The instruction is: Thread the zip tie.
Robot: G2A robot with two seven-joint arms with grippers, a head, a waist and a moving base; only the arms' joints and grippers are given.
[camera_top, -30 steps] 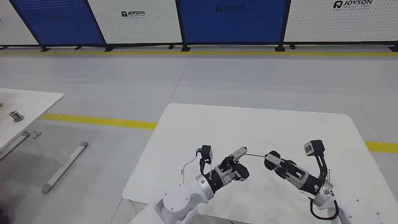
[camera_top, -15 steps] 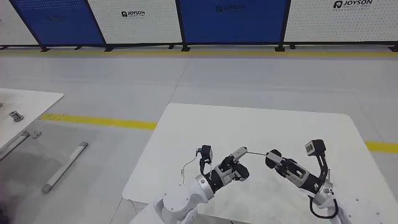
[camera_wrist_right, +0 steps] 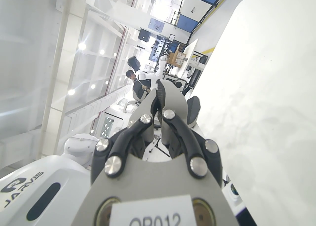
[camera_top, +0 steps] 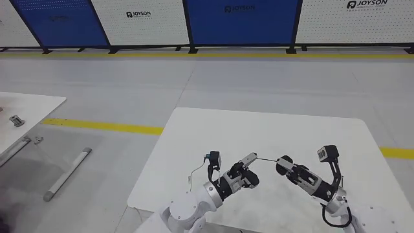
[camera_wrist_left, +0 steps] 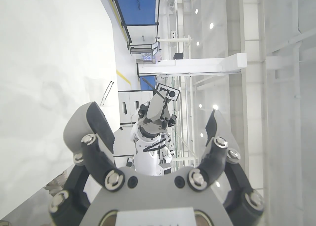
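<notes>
The right end effector (camera_wrist_right: 159,88) is pinched closed near the white table (camera_wrist_right: 259,88).

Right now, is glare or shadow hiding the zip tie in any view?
Top view: even light, the zip tie a thin dark line against the white table. Left wrist view: ceiling lamps flare, tie shows dark. Right wrist view: bright backlight, edges bowed.
</notes>
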